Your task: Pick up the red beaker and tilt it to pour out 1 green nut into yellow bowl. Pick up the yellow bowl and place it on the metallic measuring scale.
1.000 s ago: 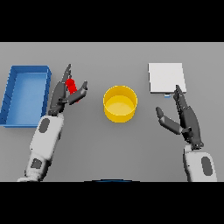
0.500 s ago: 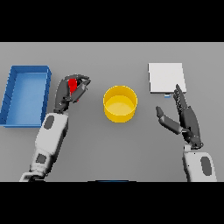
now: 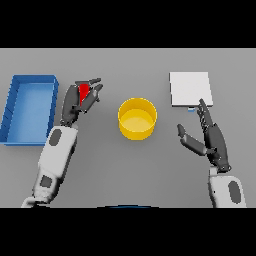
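Red beaker (image 3: pixel 84 91) upright in left hand (image 3: pixel 77 102)

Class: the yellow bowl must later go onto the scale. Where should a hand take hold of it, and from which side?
Probably its side wall. The yellow bowl stands upright, round with a tall wall and an open top. The right hand lies open beside it, on the side of the scale, so come from there.

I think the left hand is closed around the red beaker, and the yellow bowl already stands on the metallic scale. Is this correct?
Not quite. The left hand is indeed closed around the red beaker, but the yellow bowl does not stand on the metallic scale. The head view shows the bowl on the bare table, apart from the scale.
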Controlling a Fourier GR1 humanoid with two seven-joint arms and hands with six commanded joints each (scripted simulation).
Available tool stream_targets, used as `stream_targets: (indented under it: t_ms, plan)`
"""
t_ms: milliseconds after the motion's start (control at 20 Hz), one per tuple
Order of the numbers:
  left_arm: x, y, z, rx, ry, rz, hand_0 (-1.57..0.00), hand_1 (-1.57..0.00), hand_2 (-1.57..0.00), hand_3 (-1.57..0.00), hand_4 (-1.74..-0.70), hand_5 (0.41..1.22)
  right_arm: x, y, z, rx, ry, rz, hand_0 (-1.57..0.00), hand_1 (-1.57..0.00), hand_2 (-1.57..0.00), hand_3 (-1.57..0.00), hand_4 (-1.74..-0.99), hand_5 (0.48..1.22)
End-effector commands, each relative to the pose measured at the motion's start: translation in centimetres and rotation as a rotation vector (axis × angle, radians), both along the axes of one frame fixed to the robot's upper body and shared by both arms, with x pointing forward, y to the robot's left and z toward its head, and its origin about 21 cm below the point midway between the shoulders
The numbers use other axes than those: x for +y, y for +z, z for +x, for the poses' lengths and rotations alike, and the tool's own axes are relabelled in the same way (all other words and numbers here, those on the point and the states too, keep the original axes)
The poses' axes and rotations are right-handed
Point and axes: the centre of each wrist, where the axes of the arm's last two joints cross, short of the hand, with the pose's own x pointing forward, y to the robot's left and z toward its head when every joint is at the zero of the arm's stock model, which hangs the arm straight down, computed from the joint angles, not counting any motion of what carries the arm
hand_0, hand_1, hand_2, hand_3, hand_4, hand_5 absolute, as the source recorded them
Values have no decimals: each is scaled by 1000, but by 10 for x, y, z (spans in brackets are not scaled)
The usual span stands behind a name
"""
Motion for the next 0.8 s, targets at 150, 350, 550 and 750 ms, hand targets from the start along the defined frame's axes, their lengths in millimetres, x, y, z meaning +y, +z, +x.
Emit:
stream_targets:
  t_ms: [150,350,550,750]
  plan:
    - [-1,28,1,-57,-27,85,-1560,-1559,-1559,-1549,-1496,1216,1,4,1,-18,10,-14,1,1,1,1,-1289,664]
    - [-3,50,2,-68,-64,233,-1565,-1565,-1565,-1560,-1616,1170,1,2,1,-19,18,-22,1,1,1,1,-1277,667]
    - [-3,58,3,-68,-84,302,-1565,-1565,-1565,-1560,-1616,1140,-3,-2,2,-3,10,-24,1,1,1,1,-1277,679]
    - [-17,76,7,-85,-156,541,-1569,-1569,-1569,-1566,-1690,1124,1,2,3,1,7,3,1,1,1,1,-1274,688]
